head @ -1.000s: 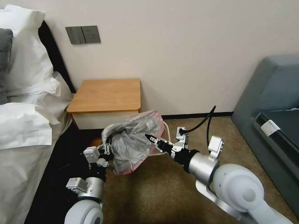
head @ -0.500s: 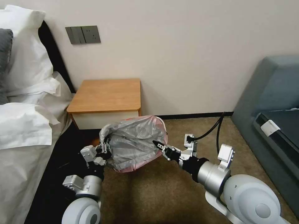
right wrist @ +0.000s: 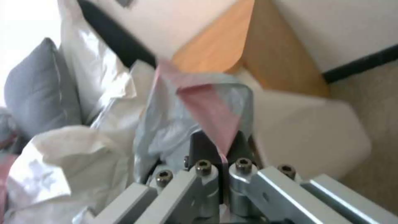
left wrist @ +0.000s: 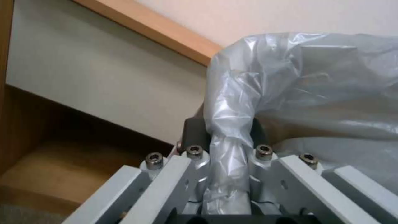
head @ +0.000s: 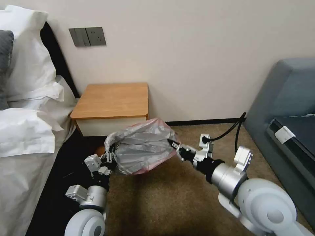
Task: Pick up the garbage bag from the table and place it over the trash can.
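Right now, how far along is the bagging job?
Done: the garbage bag is off the table. In hand: the left gripper and right gripper each pinch a side, holding it stretched in the air. Left: getting it over the trash can, which the bag hides.

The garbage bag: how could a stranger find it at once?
Look before the small orange-brown wooden nightstand. The thin, crinkly, silvery-grey plastic garbage bag hangs stretched between left gripper and right gripper. Its pink-red edge distinguishes it.
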Controlling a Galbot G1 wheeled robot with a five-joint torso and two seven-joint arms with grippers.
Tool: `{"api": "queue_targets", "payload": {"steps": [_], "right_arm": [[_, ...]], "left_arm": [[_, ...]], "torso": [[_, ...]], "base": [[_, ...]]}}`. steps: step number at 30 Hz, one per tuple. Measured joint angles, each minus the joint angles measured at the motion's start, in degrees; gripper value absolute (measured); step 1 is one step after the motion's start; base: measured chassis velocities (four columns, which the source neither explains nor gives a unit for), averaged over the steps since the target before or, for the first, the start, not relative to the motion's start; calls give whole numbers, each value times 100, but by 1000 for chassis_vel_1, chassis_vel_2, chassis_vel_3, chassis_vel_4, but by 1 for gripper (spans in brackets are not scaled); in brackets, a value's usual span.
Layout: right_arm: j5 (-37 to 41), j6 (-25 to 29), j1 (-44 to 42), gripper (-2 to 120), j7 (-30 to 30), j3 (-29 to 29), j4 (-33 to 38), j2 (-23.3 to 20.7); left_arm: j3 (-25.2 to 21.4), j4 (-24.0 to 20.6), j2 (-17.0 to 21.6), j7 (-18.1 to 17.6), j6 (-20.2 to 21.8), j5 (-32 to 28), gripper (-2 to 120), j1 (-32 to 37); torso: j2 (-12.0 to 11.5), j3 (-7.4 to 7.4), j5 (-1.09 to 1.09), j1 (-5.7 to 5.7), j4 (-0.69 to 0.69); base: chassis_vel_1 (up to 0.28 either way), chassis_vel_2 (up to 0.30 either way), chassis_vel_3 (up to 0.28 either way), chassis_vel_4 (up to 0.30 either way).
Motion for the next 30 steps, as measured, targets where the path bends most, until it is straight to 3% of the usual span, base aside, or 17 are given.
{"api": "queue_targets", "payload": {"steps": [7, 22, 27, 30], "right_arm": [[183, -70, -142, 0, 108, 311, -38, 91], [1423, -392, -679, 0, 1251, 900, 54, 427], [1280, -398, -617, 0, 1147, 895, -101, 480], [725, -391, -613, 0, 641, 797, -286, 533]], "left_arm": [[-9, -19, 7, 11, -1, 3, 7, 13], [-8, -96, 3, 32, 23, 16, 7, 27], [-7, -135, 3, 61, 23, 19, 7, 51], [-10, -137, 10, 74, 20, 20, 7, 55]], "torso": [[0, 0, 0, 0, -1], [0, -1, 0, 0, -1], [0, -1, 0, 0, -1], [0, 0, -1, 1, 0]], "base": [[0, 0, 0, 0], [0, 0, 0, 0], [0, 0, 0, 0], [0, 0, 0, 0]]}}
